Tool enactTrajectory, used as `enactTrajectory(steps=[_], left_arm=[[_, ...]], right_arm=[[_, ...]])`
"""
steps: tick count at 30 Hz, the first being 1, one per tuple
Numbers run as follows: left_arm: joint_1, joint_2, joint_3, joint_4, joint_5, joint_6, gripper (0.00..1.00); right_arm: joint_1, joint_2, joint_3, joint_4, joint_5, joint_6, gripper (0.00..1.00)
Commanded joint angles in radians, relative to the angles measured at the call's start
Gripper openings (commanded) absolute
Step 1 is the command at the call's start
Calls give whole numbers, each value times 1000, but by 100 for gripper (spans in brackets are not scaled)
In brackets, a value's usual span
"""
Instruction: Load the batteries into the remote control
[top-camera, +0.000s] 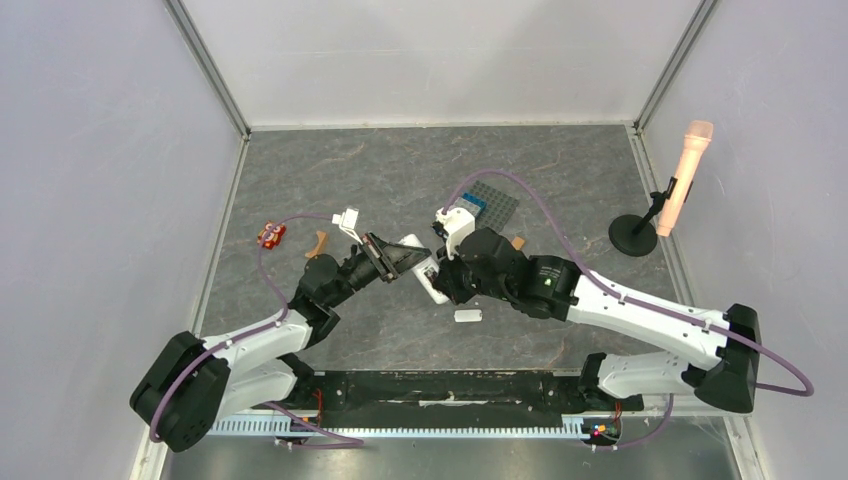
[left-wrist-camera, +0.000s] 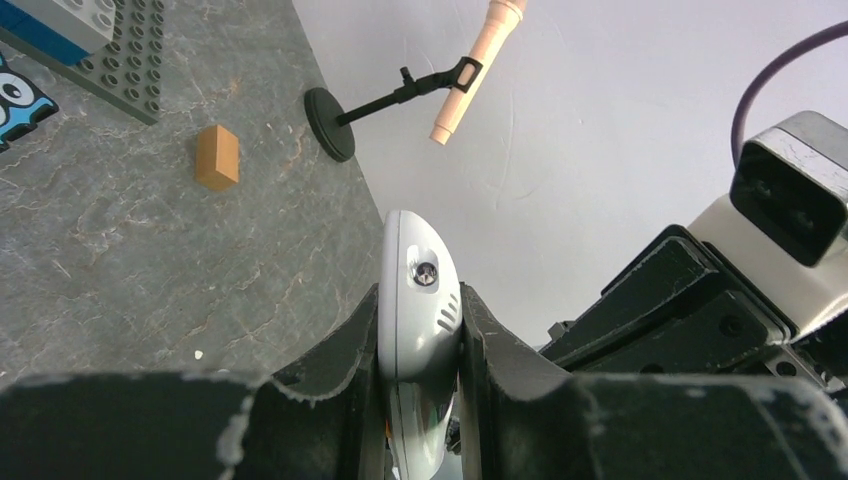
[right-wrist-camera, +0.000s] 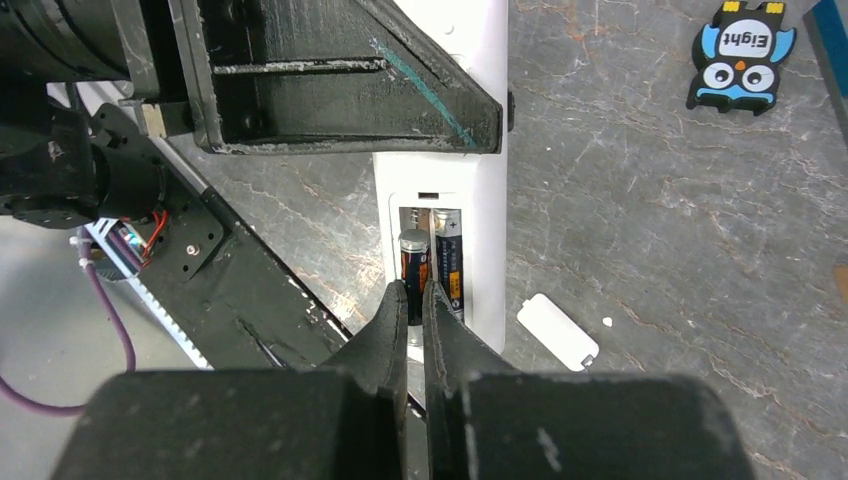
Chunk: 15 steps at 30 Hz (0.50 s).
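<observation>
The left end effector (left-wrist-camera: 420, 335) clamps the remote control (right-wrist-camera: 488, 250) while the clenched, empty right end effector (right-wrist-camera: 414, 300) seats the batteries (right-wrist-camera: 448, 270); one likely needs pressing flat.

Overhead view from behind; both wrist views close on the remote control (right-wrist-camera: 488, 250).

remote control (right-wrist-camera: 488, 200): smooth white plastic, slight gloss. batteries (right-wrist-camera: 447, 272): glossy dark wrap, silvery metal ends. right gripper (right-wrist-camera: 415, 292): matt black plastic, scuffed, rough edges. table (right-wrist-camera: 650, 250): grey marbled, matt. cover piece (right-wrist-camera: 558, 331): smooth white plastic. block (left-wrist-camera: 217, 157): matt orange-brown, wood-like.
</observation>
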Motion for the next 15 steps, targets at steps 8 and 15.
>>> enactTrajectory(steps=[8, 15], left_arm=[[-7, -3, -9, 62, -54, -109, 2], [-7, -21, -11, 24, -66, -114, 2]], right_arm=[[43, 81, 125, -82, 175, -15, 4], [46, 109, 154, -121, 162, -44, 8]])
